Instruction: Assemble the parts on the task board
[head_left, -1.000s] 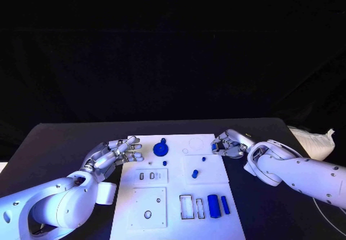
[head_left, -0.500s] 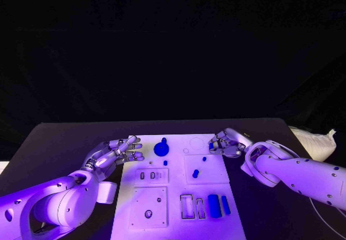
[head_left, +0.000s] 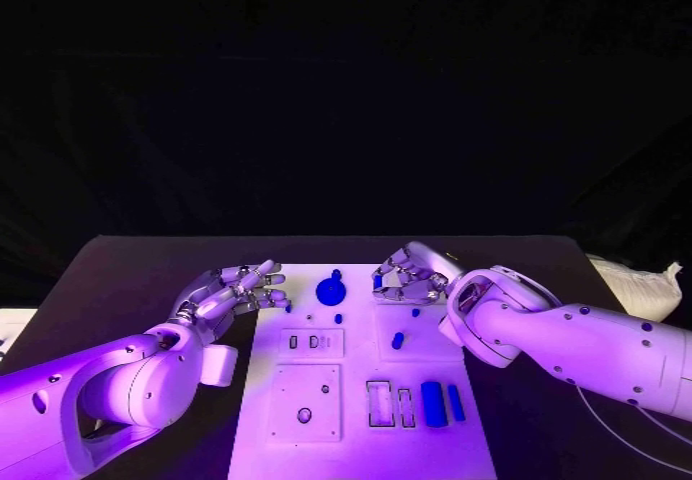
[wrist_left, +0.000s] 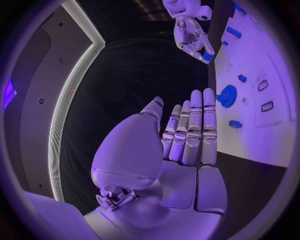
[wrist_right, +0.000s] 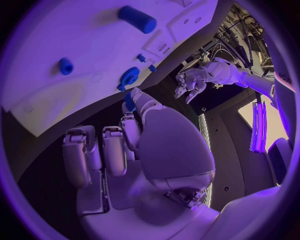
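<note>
The white task board lies in the middle of the black table. On it stand a blue round disc part, small blue pegs and two long blue bars. My right hand hovers over the board's far end, just right of the disc, and pinches a small blue part in its fingertips; the right wrist view shows this part at the fingers, near the disc. My left hand floats beside the board's left edge, fingers apart and holding nothing.
Rectangular slots and small panels with holes mark the board's near half. A white crumpled bag lies at the table's right edge. Black table surface stretches left of the board.
My right hand has carried the small blue part leftward, from the board's right edge to over its far middle beside the disc. The left hand has hardly moved. The camera shifted slightly.
</note>
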